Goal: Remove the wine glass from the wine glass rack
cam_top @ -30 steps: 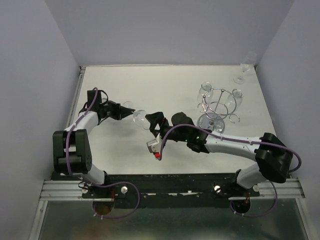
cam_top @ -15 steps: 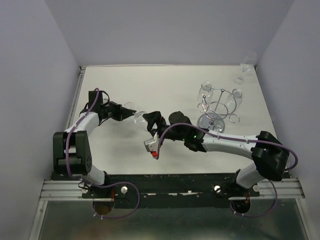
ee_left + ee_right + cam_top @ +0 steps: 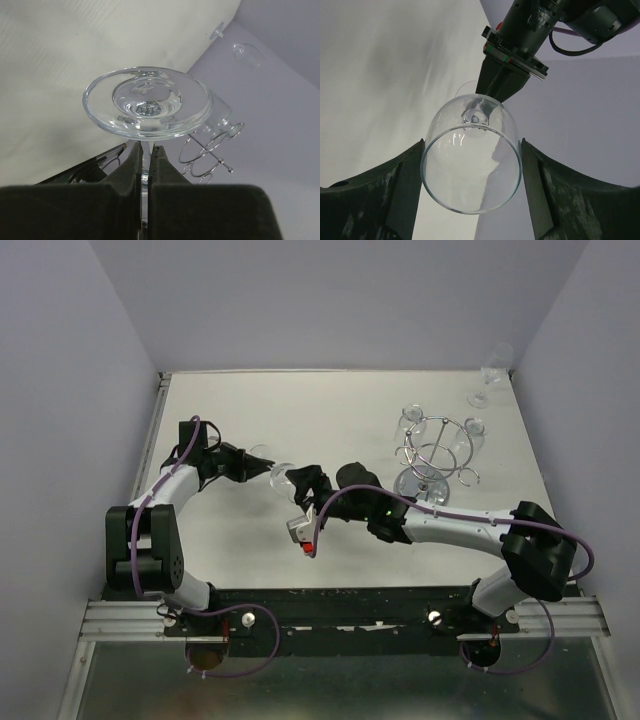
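judged a handover left of wine glass rack (image 3: 437,455): left gripper (image 3: 145,150) pinches the stem of the wine glass (image 3: 146,102), right gripper (image 3: 293,480) is closing on its bowl and the left should release next.

Clear wine glass (image 3: 279,475), horizontal, well apart from the shiny chrome wine glass rack (image 3: 437,455).

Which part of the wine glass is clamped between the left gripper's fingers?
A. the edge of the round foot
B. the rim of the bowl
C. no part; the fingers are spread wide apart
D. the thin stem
D: in the left wrist view the left gripper has its fingers shut on the thin stem of the wine glass, just behind the round foot.
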You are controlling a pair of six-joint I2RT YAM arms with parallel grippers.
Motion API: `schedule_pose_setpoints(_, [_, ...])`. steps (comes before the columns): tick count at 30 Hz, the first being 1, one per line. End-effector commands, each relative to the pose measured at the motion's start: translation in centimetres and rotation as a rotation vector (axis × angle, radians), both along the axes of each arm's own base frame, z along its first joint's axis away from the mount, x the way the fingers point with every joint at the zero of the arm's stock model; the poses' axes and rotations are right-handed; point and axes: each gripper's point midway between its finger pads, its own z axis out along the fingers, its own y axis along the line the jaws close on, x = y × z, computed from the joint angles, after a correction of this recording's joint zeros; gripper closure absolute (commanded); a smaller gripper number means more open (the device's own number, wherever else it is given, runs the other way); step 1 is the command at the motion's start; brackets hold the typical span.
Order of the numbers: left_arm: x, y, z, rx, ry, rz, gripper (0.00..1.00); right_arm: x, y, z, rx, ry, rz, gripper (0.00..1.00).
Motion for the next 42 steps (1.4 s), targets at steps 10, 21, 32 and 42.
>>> schedule_pose_setpoints(10, [-0.6, 0.7, -0.4, 0.042, 0.027, 0.037, 0.64, 1.2, 0.5, 4.5, 0.114, 0.005, -0.074, 0.40])
schedule_pose_setpoints(21, [1.0, 4.7, -0.5, 0.070, 0.018, 0.133, 0.64, 4.6, 0.1, 9.7, 0.222, 0.035, -0.184, 0.49])
schedule_pose_setpoints(32, [0.7, 6.0, -1.1, 0.118, 0.019, 0.146, 0.64, 12.8, -2.3, 17.5, 0.392, 0.017, -0.362, 0.56])
schedule_pose_setpoints(42, [0.2, 7.5, -2.4, 0.172, 0.033, 0.166, 0.64, 20.9, -11.8, 22.4, 0.482, -0.074, -0.592, 0.57])
